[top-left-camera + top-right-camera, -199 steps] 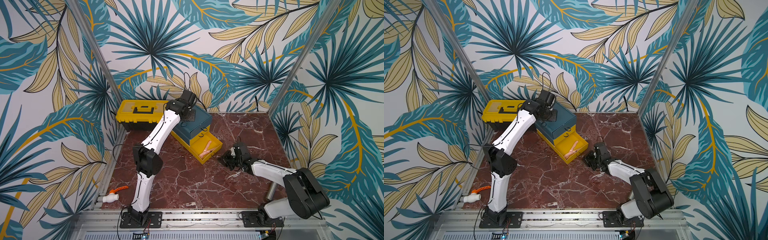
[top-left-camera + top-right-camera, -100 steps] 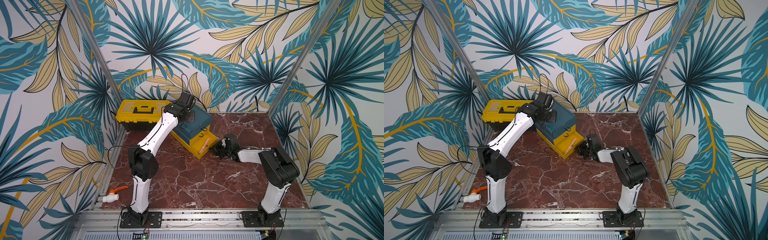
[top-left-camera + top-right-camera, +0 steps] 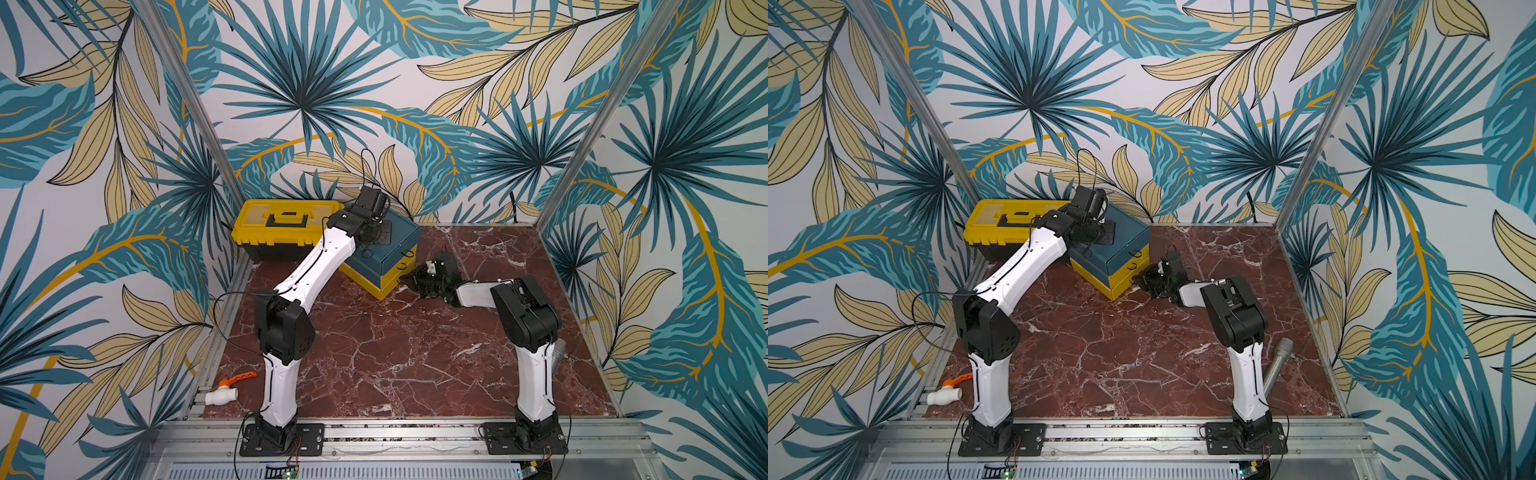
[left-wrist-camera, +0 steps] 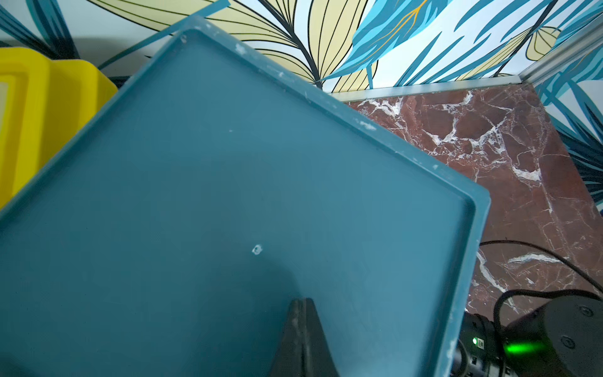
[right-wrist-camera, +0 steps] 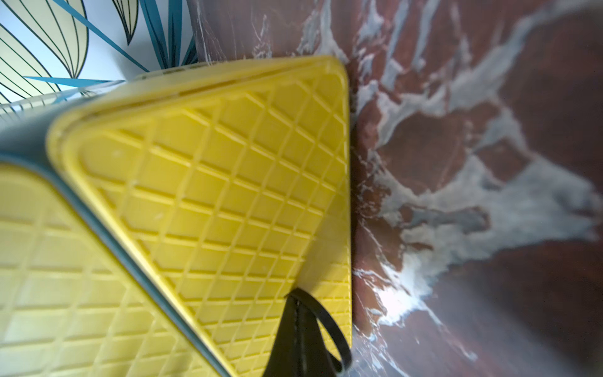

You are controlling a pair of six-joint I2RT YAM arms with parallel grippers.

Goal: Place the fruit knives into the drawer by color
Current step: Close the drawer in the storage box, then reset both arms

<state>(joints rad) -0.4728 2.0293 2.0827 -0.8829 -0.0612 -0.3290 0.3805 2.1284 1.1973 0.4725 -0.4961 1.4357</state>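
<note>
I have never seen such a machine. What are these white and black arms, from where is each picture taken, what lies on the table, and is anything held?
These are two robot arms, each ending in a two-fingered hand. Two pictures look down on the whole scene; two come from cameras on the wrists. On the red marble table stand a yellow-and-black toolbox and a teal-and-yellow drawer chest; a white valve with an orange handle and a grey microphone lie near the front. The left hand is shut and rests on the chest's top. The right hand is shut, its tip against the lowest yellow drawer beside its black loop pull. Neither seems to hold anything; no knife is visible.
</note>
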